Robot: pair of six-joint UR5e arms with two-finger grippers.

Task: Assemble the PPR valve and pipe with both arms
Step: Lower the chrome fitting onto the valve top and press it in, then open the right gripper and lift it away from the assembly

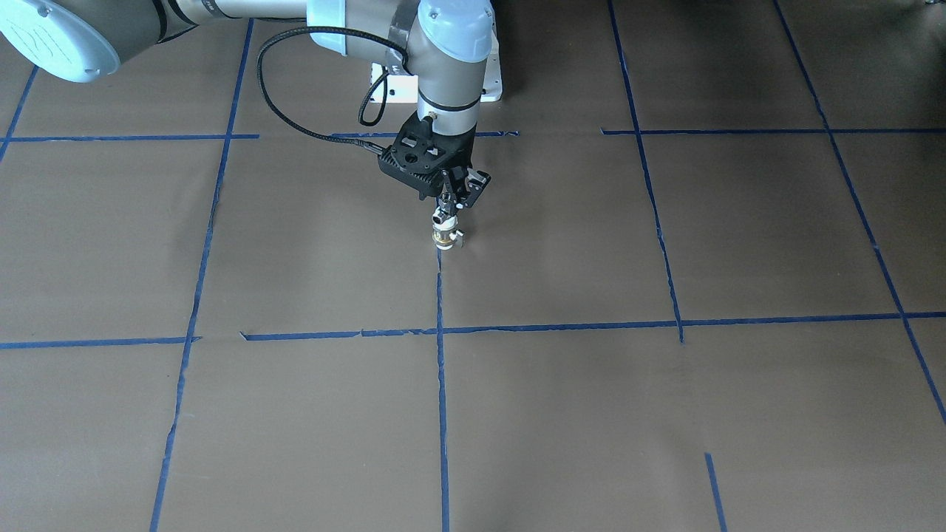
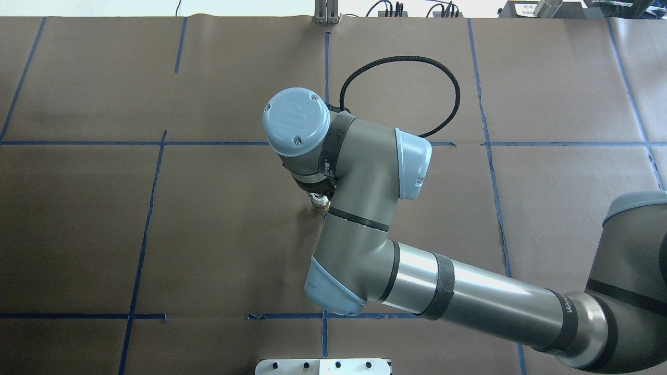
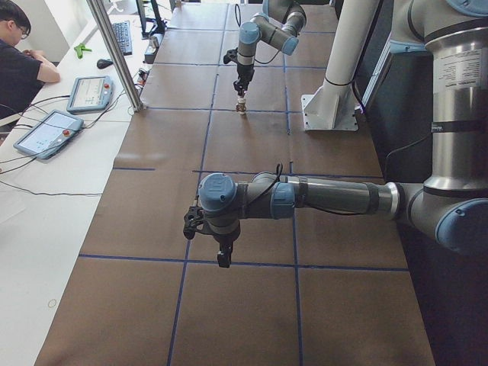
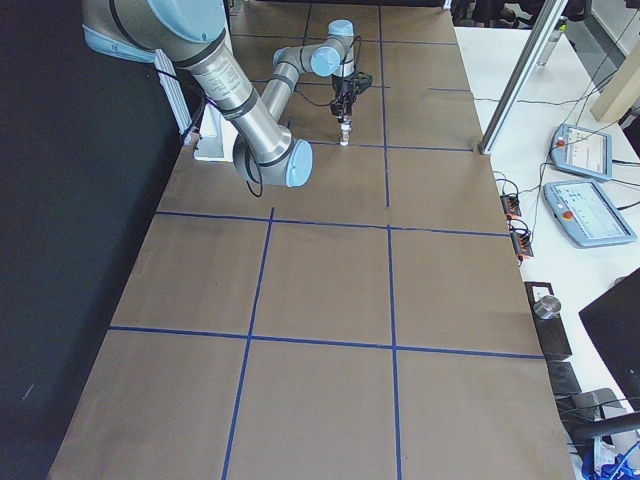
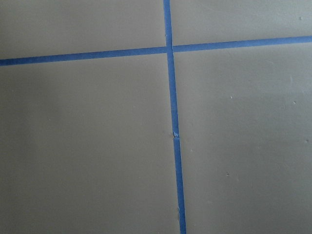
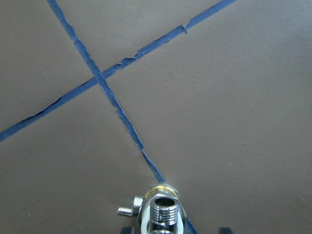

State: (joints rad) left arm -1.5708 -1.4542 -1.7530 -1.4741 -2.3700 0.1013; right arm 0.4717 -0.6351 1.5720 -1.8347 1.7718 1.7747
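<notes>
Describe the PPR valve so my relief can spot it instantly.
Start at the brown-paper table and follow the right arm down to the right gripper. Directly beneath it a small stack stands upright over a blue tape line. The PPR valve is the lower piece, brass-banded with a side lever, unlike the all-chrome pipe above.

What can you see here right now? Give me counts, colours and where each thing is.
PPR valve: one, white and brass, upright mid-table on a tape line.
pipe: one, chrome, stacked on the valve's top.
table: one, brown paper cover.
tape lines: several, blue, a grid across the table.
side bench: one, white, along the table.
pendants: two, grey, on the bench.
operator: one, dark shirt, at the bench.
right arm: one, grey, pale blue caps, reaching mid-table.
right gripper: one, black, jaws at the pipe's top, grip unclear.
left arm: one, grey, towards the table's left end.
left gripper: one, black, above paper and tape only, state unclear.
</notes>
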